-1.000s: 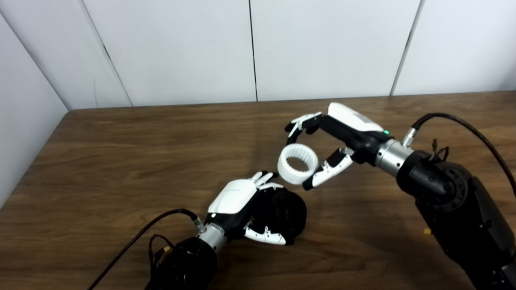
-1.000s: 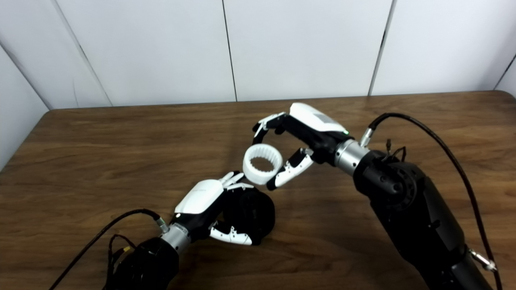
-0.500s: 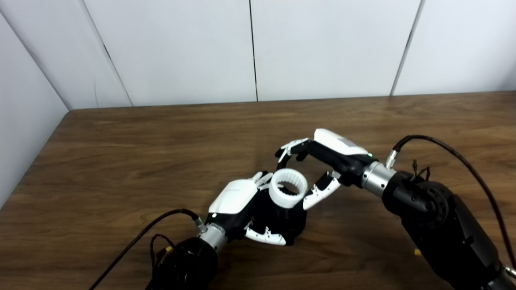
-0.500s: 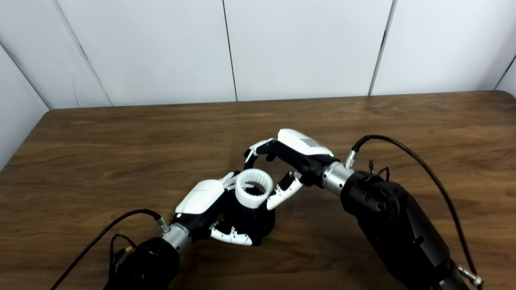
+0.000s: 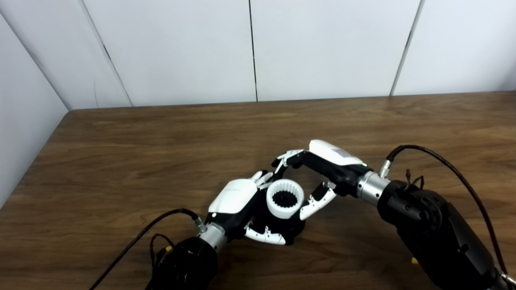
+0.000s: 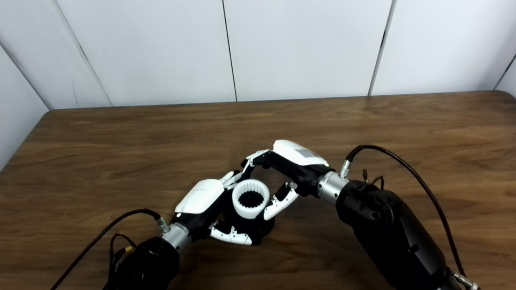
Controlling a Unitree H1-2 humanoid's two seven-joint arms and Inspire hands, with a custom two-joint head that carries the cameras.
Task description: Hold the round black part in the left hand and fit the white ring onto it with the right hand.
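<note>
My left hand (image 5: 238, 201) is shut on the round black part (image 5: 296, 229), holding it low over the wooden table (image 5: 121, 161). My right hand (image 5: 322, 169) is shut on the white toothed ring (image 5: 285, 198), pinched between fingers and thumb. The ring sits on top of the black part, and the part's dark toothed centre shows through the ring's hole. The same shows in the right eye view, with the ring (image 6: 250, 198) between the left hand (image 6: 199, 201) and the right hand (image 6: 290, 161). Most of the black part is hidden under the ring and fingers.
A black cable (image 5: 141, 237) runs from the left wrist and another cable (image 5: 443, 161) loops over the right forearm. White wall panels (image 5: 250, 48) stand behind the table's far edge.
My right hand has carried the ring down and to the left, from in the air beside my left hand onto the black part. My left hand has stayed in place.
</note>
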